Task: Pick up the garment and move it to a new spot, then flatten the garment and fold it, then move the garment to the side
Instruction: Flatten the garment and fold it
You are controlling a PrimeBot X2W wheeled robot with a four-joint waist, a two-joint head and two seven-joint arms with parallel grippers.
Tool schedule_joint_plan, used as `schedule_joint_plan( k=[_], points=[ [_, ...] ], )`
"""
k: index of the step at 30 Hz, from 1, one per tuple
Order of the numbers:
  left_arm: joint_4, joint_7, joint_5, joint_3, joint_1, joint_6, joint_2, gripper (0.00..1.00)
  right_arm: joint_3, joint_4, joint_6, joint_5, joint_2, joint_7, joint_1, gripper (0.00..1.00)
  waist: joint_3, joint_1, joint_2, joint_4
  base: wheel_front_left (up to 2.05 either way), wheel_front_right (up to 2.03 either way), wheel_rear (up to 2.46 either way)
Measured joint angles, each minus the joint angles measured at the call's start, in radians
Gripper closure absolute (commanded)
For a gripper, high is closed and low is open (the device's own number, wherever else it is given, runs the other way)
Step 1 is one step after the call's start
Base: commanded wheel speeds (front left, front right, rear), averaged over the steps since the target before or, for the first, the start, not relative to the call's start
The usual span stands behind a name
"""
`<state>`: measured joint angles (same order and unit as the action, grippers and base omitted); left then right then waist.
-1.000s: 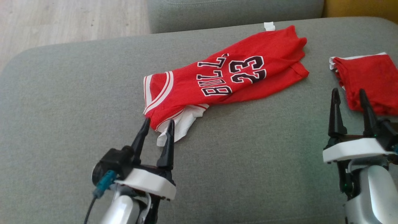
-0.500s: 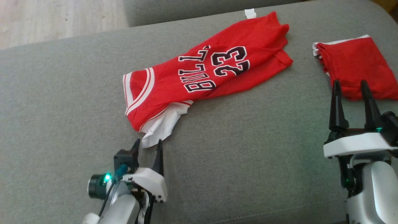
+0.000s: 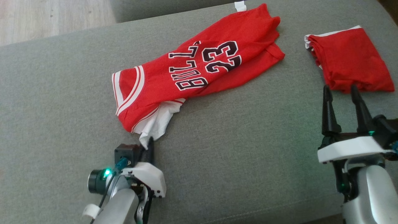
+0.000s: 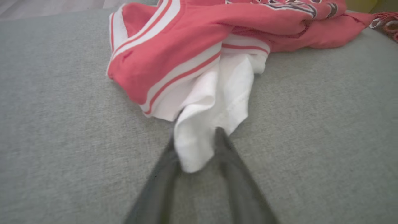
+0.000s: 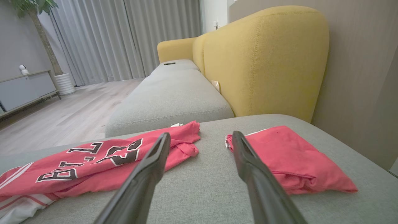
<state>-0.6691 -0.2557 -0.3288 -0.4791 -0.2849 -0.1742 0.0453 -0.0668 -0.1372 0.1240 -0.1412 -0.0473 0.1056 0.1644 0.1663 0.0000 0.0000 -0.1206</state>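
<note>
The garment (image 3: 199,71), a red jersey with black "BULLS 23" lettering and white trim, lies slantwise across the grey sofa cushion (image 3: 248,149). A white inner flap sticks out of its near left end. My left gripper (image 3: 147,144) is at that end, jaws closing in on the tip of the white flap; in the left wrist view the white cloth (image 4: 199,140) sits between the two fingers of the left gripper (image 4: 196,146). My right gripper (image 3: 340,93) stands open at the lower right, holding nothing. In the right wrist view the jersey (image 5: 93,161) lies left of the right gripper (image 5: 200,140).
A second red cloth, folded (image 3: 351,59), lies on the cushion just beyond my right gripper, and is seen as the folded cloth (image 5: 279,155) on the right. A yellow sofa back (image 5: 264,56) rises behind. Wooden floor (image 3: 46,15) lies past the cushion's far left edge.
The head camera has shifted, sliding the scene up and left. My left gripper came down to the white flap's tip and its jaws are closing on it. The right gripper stayed open.
</note>
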Motion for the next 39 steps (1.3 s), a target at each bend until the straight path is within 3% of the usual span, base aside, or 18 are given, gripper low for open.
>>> schedule_joint_plan(
  k=[6, 12, 18, 27, 31, 35, 38, 39],
  points=[
    [0.066, 0.0, 0.0, 0.006, -0.007, 0.007, 0.0, 1.0, -0.081, 0.0, 0.0, 0.007, 0.002, 0.001, 0.001, 0.0, -0.006, 0.0, 0.0, 0.011, 0.0, 0.0, 0.0],
    [0.308, 0.0, 0.054, 0.091, 0.023, 0.007, -0.001, 1.0, -0.174, 0.001, 0.0, 0.049, 0.002, 0.009, 0.017, 0.0, -0.027, 0.0, 0.0, 0.037, 0.0, 0.0, 0.0],
    [0.491, 0.0, 0.087, 0.162, 0.097, 0.006, -0.001, 1.0, -0.205, 0.002, 0.0, 0.074, 0.002, -0.001, 0.038, 0.0, -0.045, 0.0, 0.0, 0.058, 0.0, 0.0, 0.0],
    [0.704, -0.001, 0.137, 0.26, 0.138, -0.066, -0.001, 1.0, -0.218, 0.01, 0.0, 0.08, 0.002, -0.011, 0.049, 0.0, -0.062, 0.0, 0.0, 0.085, 0.0, 0.0, 0.0],
    [0.676, -0.001, 0.147, 0.262, 0.171, -0.057, -0.001, 1.0, -0.208, 0.011, 0.0, 0.08, 0.002, -0.02, 0.048, 0.0, -0.069, 0.0, 0.0, 0.096, 0.0, 0.0, 0.0],
    [0.553, -0.001, 0.165, 0.222, 0.209, -0.021, -0.001, 1.0, -0.192, 0.01, 0.0, 0.08, 0.002, -0.031, 0.047, 0.0, -0.076, 0.0, 0.0, 0.103, 0.0, 0.0, 0.0],
    [0.45, -0.001, 0.17, 0.215, 0.215, -0.024, 0.0, 1.0, -0.18, 0.003, 0.0, 0.079, 0.002, -0.036, 0.045, 0.0, -0.08, 0.0, 0.0, 0.105, 0.0, 0.0, 0.0],
    [0.415, -0.001, 0.169, 0.215, 0.216, -0.035, 0.0, 0.9, -0.174, 0.0, 0.0, 0.079, 0.002, -0.037, 0.043, 0.0, -0.081, 0.0, 0.0, 0.106, 0.0, 0.0, 0.0]
  ],
)
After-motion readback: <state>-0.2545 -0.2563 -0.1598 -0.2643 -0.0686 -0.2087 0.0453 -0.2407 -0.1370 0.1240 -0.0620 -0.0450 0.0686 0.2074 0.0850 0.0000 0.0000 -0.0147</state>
